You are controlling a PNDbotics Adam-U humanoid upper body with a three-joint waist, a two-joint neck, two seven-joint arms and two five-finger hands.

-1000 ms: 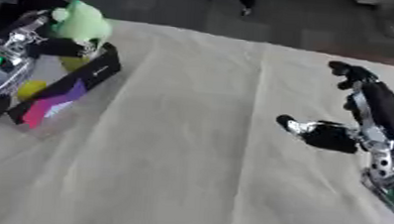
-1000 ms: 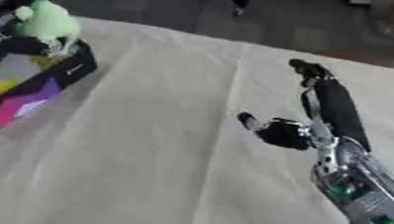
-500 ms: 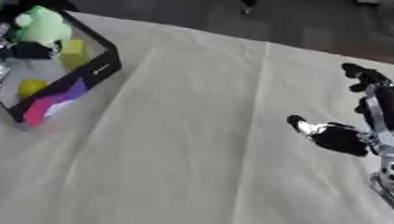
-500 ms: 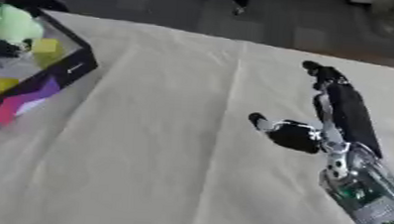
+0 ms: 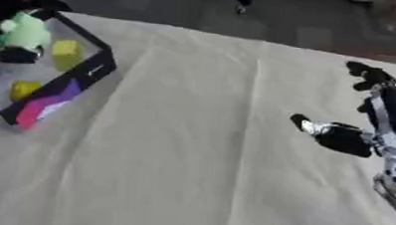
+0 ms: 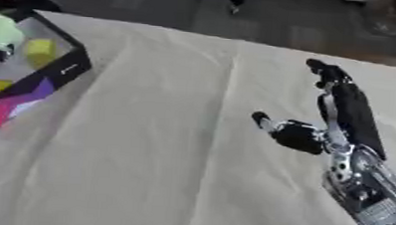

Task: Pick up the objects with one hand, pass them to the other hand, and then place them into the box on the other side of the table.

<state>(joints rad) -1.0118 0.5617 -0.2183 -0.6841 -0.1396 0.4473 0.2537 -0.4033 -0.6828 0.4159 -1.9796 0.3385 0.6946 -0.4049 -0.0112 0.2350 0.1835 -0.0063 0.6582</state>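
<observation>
A green plush toy (image 5: 24,31) hangs over the far left part of the black-rimmed box (image 5: 98,67), which has a pink and purple side. My left hand (image 5: 15,55) shows only at the left edge, its dark fingers curled against the toy's underside. Two yellow pieces (image 5: 65,50) lie inside the box. My right hand (image 6: 303,138) is held open above the cloth at the right, fingers bent and tips pointing left, thumb out to the left, holding nothing.
A cream cloth (image 5: 190,149) covers the table. The table's far edge runs along the top, with dark floor beyond it. The box stands at the left edge of the table.
My left hand has carried the green toy leftward, further in over the box. The right hand has stayed open in about the same place.
</observation>
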